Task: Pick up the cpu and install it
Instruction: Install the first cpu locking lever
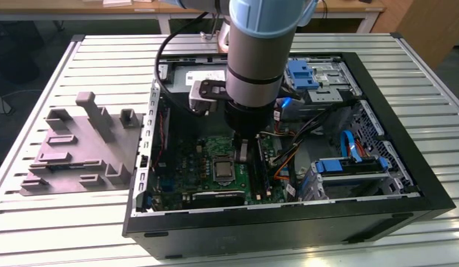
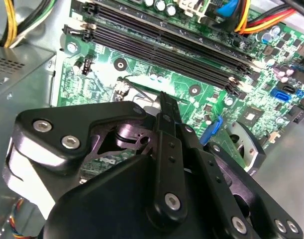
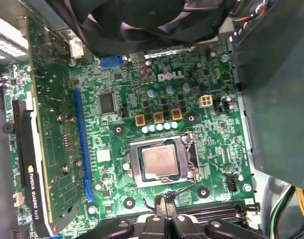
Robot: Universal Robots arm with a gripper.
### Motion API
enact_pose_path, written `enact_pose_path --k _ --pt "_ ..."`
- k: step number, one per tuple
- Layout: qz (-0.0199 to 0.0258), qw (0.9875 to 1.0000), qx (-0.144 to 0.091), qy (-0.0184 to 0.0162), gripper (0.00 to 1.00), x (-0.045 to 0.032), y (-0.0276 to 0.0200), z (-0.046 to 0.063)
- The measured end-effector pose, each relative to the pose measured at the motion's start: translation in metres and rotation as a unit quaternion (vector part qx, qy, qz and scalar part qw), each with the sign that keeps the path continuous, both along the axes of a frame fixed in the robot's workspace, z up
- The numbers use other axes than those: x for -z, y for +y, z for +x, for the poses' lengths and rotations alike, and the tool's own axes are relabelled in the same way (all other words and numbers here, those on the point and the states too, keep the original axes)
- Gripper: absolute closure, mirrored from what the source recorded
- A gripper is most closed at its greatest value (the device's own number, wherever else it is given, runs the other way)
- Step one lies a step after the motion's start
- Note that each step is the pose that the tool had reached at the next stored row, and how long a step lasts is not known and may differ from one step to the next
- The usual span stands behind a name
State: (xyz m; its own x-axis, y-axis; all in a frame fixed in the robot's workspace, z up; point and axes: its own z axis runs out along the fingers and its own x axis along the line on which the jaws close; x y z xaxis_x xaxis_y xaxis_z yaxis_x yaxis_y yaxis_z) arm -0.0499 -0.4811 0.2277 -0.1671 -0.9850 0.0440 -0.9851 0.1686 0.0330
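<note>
You are looking at the cpu [image 3: 160, 164] sitting in the socket [image 3: 137, 175] on the motherboard [image 3: 201, 144], fingers [image 3: 165, 205] pressed together empty just beside its frame; they are right at the retention lever.

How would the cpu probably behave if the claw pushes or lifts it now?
The cpu looks like a flat metal-topped square, so probably stiff, not floppy, and unlikely to roll. It sits inside the silver socket frame, so a sideways push would likely meet the frame. Its smooth top may be slippery.
</note>
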Motion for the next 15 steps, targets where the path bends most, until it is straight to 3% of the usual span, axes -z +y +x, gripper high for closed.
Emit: enact_pose_path --k 15 --pt "-0.0001 0.9995 -0.033 0.0001 0.89 0.0114 -0.0064 -0.001"
